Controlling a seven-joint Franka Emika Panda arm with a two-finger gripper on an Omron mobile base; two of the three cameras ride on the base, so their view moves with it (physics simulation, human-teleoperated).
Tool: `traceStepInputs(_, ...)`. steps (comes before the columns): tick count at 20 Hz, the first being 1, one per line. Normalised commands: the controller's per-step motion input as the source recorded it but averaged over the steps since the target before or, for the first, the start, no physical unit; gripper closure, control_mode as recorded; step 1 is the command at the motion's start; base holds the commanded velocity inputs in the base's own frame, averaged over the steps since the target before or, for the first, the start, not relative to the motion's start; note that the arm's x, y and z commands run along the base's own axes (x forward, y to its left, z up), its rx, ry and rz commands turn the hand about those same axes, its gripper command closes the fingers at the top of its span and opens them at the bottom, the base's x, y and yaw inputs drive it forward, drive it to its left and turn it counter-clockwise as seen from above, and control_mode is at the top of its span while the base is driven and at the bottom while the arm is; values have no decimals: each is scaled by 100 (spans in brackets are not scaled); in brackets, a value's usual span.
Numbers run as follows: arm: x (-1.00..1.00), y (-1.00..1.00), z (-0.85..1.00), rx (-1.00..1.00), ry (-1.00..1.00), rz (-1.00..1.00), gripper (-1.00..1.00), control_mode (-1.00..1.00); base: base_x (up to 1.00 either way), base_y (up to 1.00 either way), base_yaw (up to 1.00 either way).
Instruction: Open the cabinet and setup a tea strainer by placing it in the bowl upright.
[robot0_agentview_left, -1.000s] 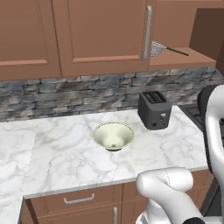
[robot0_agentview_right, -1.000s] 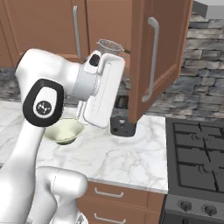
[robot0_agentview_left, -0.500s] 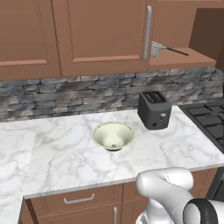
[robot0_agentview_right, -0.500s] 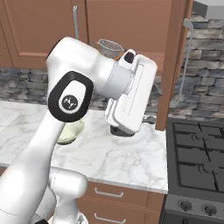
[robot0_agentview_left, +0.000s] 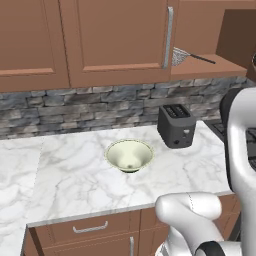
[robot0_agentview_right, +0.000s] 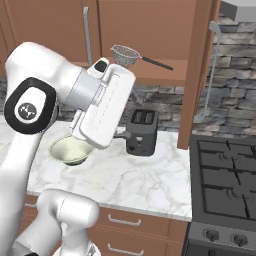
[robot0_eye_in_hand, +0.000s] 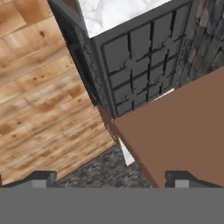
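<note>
a white marble counter with brown drawers below meets a grey stone backsplash, a black stove stands beside it, over a wood-plank floor.

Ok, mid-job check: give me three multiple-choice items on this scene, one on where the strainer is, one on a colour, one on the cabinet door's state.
1. Where is the tea strainer?
A. in the bowl
B. on the open cabinet shelf
C. on the stove

2. What colour is the toaster?
A. black
B. red
C. white

3. How does the right door of the cabinet stand?
A. shut flat
B. swung open
C. taken off

Key: 1 B, it rests on the shelf above the toaster, while the bowl holds nothing; 2 A, its body is dark; 3 B, the right base view shows the door edge-on, shelf exposed.
</note>
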Motion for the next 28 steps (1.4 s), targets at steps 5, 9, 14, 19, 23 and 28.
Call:
traceStepInputs(5,20,99,-6,14,-2,-5,-100,-100,0,0,0)
traceStepInputs(9,39,83,-13,30,-18,-23,-100,-100,0,0,0)
traceStepInputs(14,31,56,-12,43,-30,-38,-100,-100,0,0,0)
traceStepInputs(19,28,38,-30,43,-36,-59,-100,-100,0,0,0)
traceStepInputs(23,18,27,-18,38,-42,-68,-100,-100,0,0,0)
traceStepInputs(28,-5,39,3,23,-64,-46,-100,-100,0,0,0)
